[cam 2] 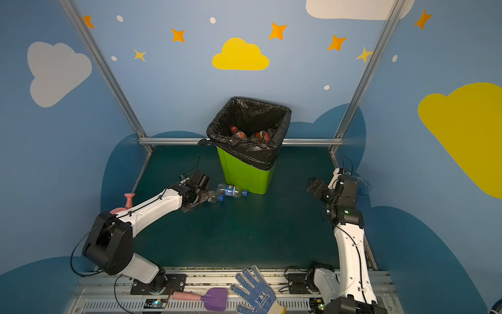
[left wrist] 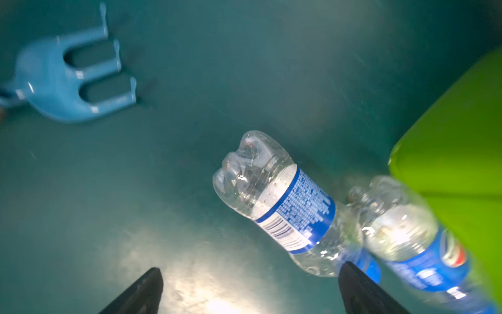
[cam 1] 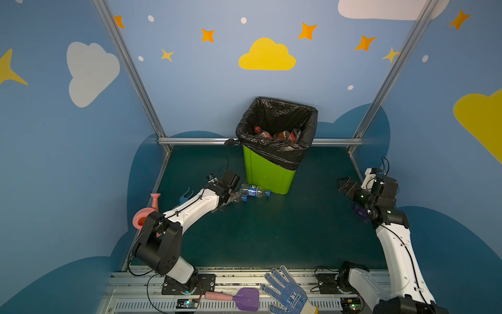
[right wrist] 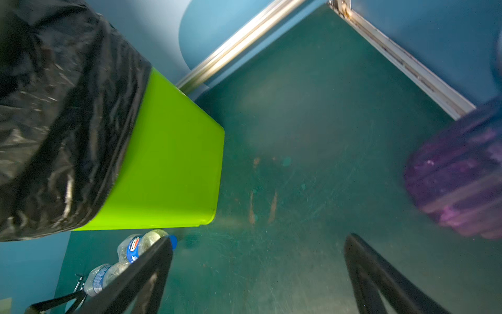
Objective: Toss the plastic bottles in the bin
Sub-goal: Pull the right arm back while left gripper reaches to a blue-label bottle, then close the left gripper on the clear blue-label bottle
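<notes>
Two clear plastic bottles with blue labels lie side by side on the green floor at the bin's front left corner. One (cam 1: 255, 190) (left wrist: 277, 206) is nearer me, and the other (left wrist: 407, 233) (right wrist: 135, 244) rests against the bin wall. My left gripper (cam 1: 234, 198) (left wrist: 250, 285) is open and low just beside them. One finger (left wrist: 358, 291) is at the nearer bottle's neck end, and nothing is held. The lime-green bin (cam 1: 269, 174) (cam 2: 244, 176) with a black bag holds several bottles (cam 1: 282, 134). My right gripper (cam 1: 342, 185) (right wrist: 258, 242) hangs open and empty to the right of the bin.
A pink watering can (cam 1: 146, 214) and a blue toy rake (left wrist: 68, 81) lie by the left wall. A purple ribbed vase (right wrist: 461, 174) stands under the right arm near the right wall. A purple toy spade (cam 1: 244, 299) and a dotted glove (cam 1: 288, 293) rest on the front rail.
</notes>
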Robot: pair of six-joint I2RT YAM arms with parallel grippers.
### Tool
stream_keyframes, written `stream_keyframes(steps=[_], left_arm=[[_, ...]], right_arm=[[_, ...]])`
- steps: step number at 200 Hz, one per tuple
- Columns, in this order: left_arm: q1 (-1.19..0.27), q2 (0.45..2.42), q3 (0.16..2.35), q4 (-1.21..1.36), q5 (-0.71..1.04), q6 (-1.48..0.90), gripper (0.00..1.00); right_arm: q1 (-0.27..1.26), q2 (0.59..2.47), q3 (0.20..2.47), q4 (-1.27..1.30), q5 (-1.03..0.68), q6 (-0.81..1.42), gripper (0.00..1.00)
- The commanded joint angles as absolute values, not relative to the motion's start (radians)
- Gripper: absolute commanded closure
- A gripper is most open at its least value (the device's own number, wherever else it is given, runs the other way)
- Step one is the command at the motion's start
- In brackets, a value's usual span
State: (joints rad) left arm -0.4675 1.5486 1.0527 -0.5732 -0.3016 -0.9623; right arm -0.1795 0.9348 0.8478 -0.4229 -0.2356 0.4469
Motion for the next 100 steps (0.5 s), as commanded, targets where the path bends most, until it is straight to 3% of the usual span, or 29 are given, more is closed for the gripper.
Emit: stream_keyframes(steps=[1,43,100], left_arm=[[-0.457,1.575,1.072,-0.559,-0.265,-1.186,0.0],[-0.41,1.649,1.098,-0.522,-0.189,-1.34,0.0],[-0.386,1.724,1.134,-0.49,-0.153,-1.343,0.02]], right_arm=[[-0.197,0.905,0.832,-0.412,-0.263,0.455,0.03],[-0.226,0.874,0.802,-0.422,-0.273,0.448,0.03],[-0.257,0.877,0.79,-0.428,-0.288,0.442,0.03]])
